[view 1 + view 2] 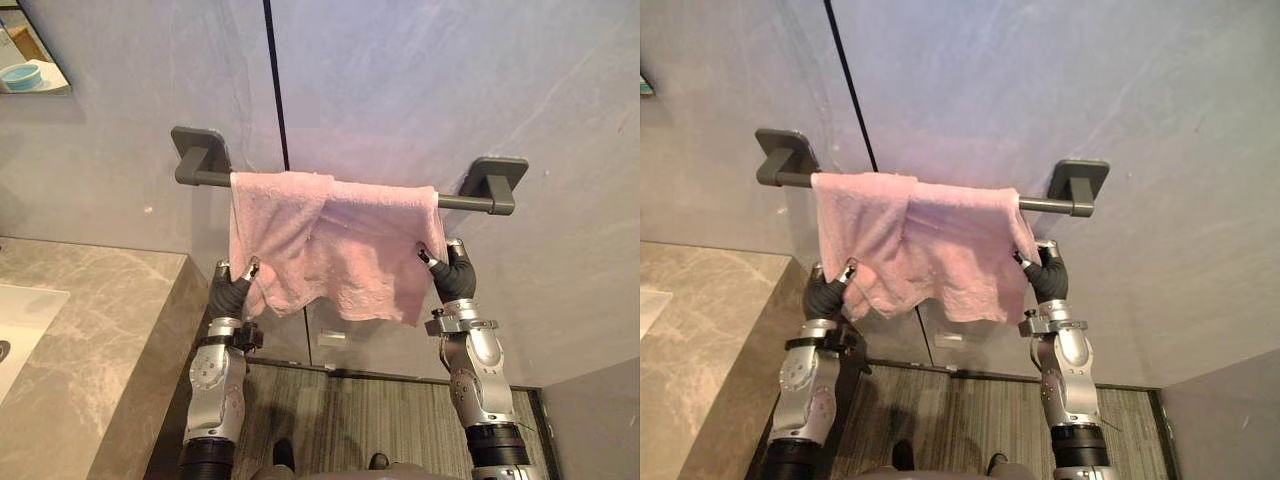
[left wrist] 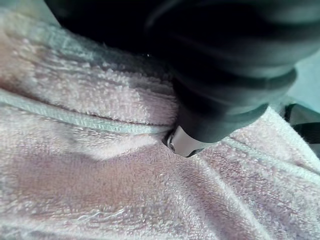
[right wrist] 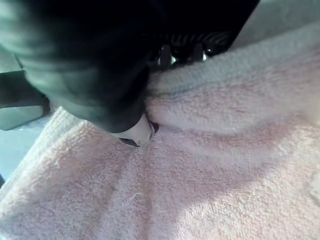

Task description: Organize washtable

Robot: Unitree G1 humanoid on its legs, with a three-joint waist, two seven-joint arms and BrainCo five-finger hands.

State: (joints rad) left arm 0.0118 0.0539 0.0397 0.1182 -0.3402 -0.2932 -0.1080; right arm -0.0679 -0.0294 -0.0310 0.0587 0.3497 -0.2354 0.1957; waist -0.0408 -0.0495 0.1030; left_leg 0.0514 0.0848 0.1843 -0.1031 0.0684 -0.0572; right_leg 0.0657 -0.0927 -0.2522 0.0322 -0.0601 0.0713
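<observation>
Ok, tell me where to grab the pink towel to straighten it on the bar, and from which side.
Take the pink towel by its hanging side edges, coming from below and in front. It drapes bunched over the wall bar, its lower hem uneven, so those loose edges are free. The left robot hand and right robot hand sit there.

No txt, labels, nos. or signs I can read anywhere: pink towel [image 1: 330,245] is plain terry, and towel bar [image 1: 465,203], grey wall [image 1: 400,80] & marble counter [image 1: 90,330] are unmarked.
</observation>
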